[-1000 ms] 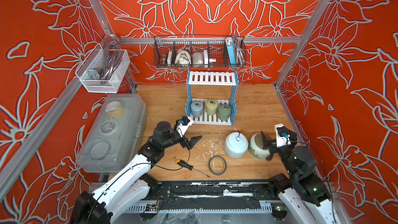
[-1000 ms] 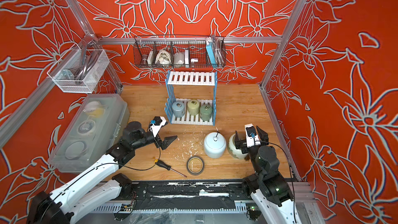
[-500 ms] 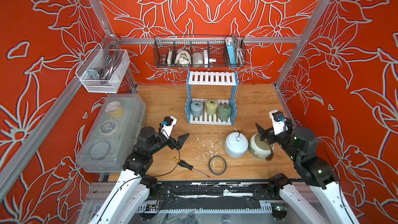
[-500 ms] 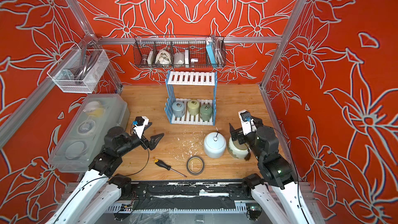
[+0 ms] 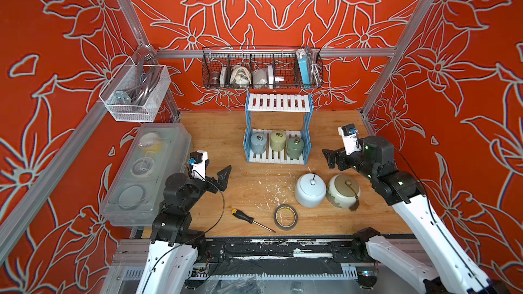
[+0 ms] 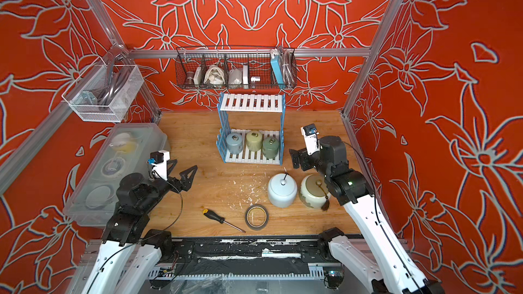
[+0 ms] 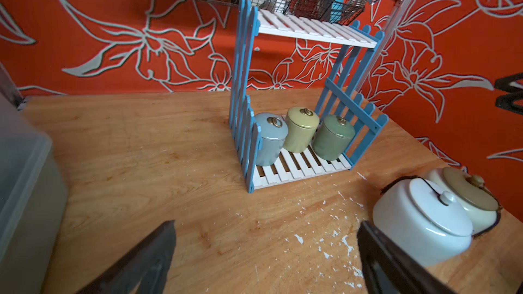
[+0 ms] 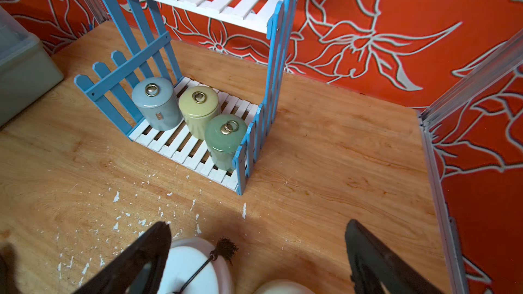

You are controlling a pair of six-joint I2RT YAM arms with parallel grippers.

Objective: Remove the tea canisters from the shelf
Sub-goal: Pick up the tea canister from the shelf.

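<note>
The shelf (image 5: 278, 102) stands at the back middle of the wooden table, its top board bare. On its lower board stand three small tea canisters: grey-blue (image 5: 258, 142), yellow-green (image 5: 278, 140) and sage green (image 5: 295, 147). They also show in the wrist views, the grey-blue canister (image 7: 268, 137) and the sage one (image 8: 225, 140) among them. A large white canister (image 5: 310, 190) and a cream, olive-lidded one (image 5: 343, 190) sit on the table in front. My left gripper (image 5: 215, 173) hovers open, front left of the shelf. My right gripper (image 5: 332, 159) is open and empty above the large jars.
A grey tape roll (image 5: 285, 217) and a screwdriver (image 5: 249, 219) lie near the front edge. A clear plastic bin (image 5: 147, 171) fills the left side. A black wire basket (image 5: 261, 70) hangs above the shelf and a white mesh basket (image 5: 135, 91) on the left wall.
My left gripper has drawn back to the left, away from the shelf. My right gripper has risen off the cream canister and moved back toward the shelf. Both stayed open.
</note>
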